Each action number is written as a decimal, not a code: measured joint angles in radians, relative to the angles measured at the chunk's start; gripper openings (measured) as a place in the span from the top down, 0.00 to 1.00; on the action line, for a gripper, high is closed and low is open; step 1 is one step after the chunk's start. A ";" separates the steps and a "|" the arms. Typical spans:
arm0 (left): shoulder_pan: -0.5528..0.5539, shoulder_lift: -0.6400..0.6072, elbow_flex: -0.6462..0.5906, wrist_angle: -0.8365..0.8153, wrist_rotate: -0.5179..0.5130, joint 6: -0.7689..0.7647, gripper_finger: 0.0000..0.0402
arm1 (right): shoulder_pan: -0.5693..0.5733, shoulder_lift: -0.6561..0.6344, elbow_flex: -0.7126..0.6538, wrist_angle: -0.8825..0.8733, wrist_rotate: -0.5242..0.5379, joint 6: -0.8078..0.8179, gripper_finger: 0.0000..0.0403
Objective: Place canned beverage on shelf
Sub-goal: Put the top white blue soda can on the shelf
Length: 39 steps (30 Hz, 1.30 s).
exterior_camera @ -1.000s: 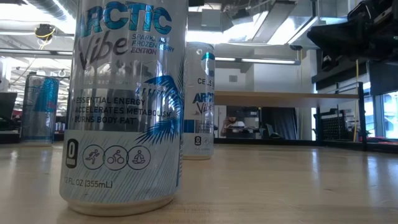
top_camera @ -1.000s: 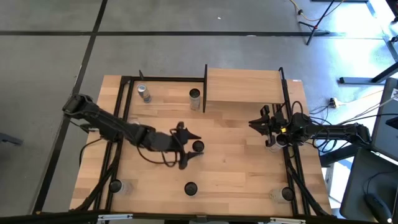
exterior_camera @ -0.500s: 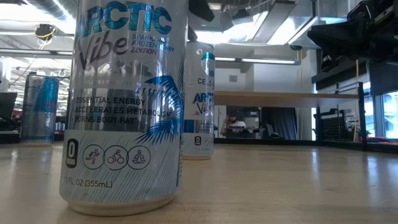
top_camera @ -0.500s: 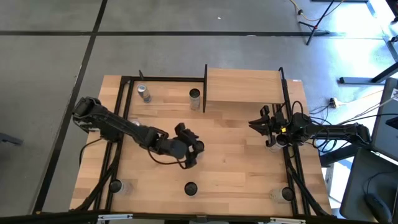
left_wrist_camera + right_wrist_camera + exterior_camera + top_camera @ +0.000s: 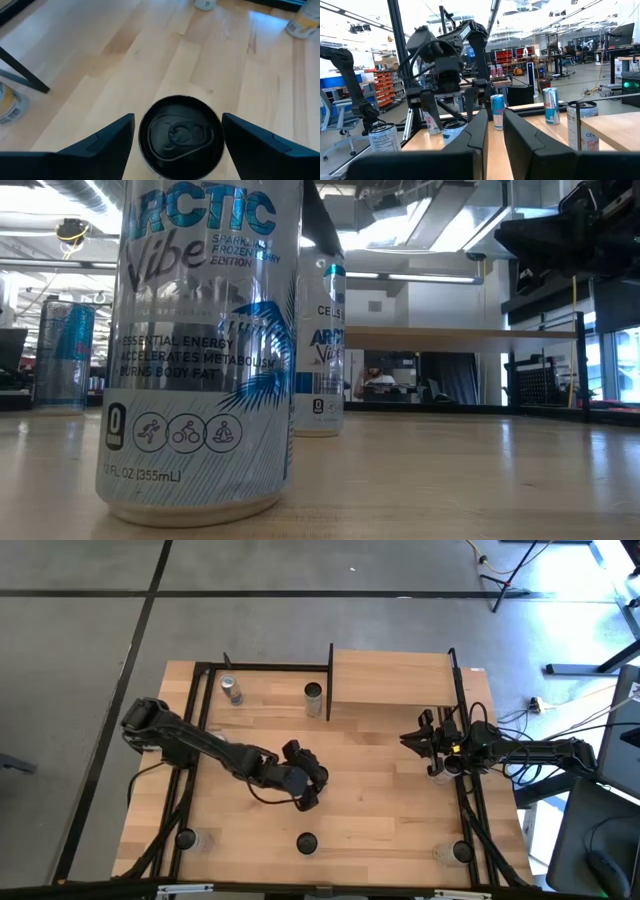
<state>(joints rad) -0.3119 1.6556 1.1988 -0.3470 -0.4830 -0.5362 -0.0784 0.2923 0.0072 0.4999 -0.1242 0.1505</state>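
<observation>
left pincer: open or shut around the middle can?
Open. In the left wrist view both fingers stand apart on either side of the upright can, gaps showing; the left pincer is down over it.

A dark-topped can (image 5: 318, 776) stands upright near the tabletop's centre; the pale wood shelf (image 5: 392, 680) sits at its one o'clock.

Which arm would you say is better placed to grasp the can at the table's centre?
Left: its pincer is open, straddling the black-topped can. The right pincer waits near the table's right edge.
</observation>
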 joint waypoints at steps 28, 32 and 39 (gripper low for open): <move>0.043 0.039 0.008 0.079 0.237 0.379 0.49 | 0.000 0.000 0.000 0.000 0.000 -0.001 0.87; 0.062 0.036 0.067 0.075 0.284 0.455 0.49 | 0.000 0.000 0.000 0.000 0.000 -0.001 0.87; 0.099 0.034 0.216 -0.044 0.301 0.549 0.49 | 0.000 0.000 0.000 0.002 0.001 -0.002 0.87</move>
<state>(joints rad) -0.2134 1.6894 1.4146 -0.3906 -0.1820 0.0130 -0.0784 0.2924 0.0072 0.5023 -0.1236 0.1490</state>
